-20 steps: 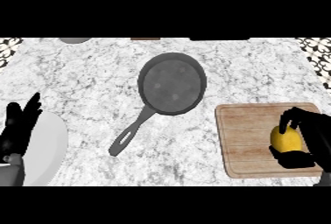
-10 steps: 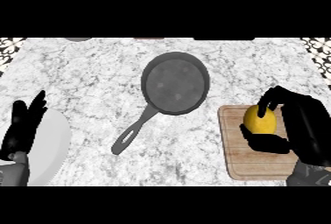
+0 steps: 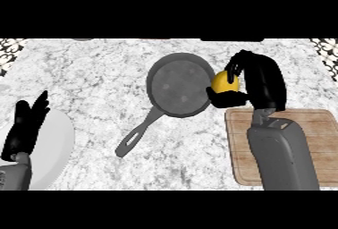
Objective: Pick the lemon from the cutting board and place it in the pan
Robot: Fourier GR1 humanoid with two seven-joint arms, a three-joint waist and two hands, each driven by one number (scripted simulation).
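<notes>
My right hand [image 3: 259, 82] is curled round the yellow lemon [image 3: 224, 83] and holds it in the air at the right rim of the dark grey pan [image 3: 178, 85]. Fingers and thumb hide much of the lemon. The pan lies in the middle of the marble counter, its long handle [image 3: 137, 135] pointing down and to the left. The wooden cutting board [image 3: 323, 147] sits at the right, partly covered by my right forearm, with nothing showing on it. At the left edge my left hand [image 3: 26, 125] rests open, fingers up, over a white plate.
A white plate [image 3: 56, 143] lies at the lower left under my left hand. Patterned floor shows in the top corners.
My right hand has lifted the lemon off the cutting board and carried it up and left to the pan's right rim. The left hand has barely moved.
</notes>
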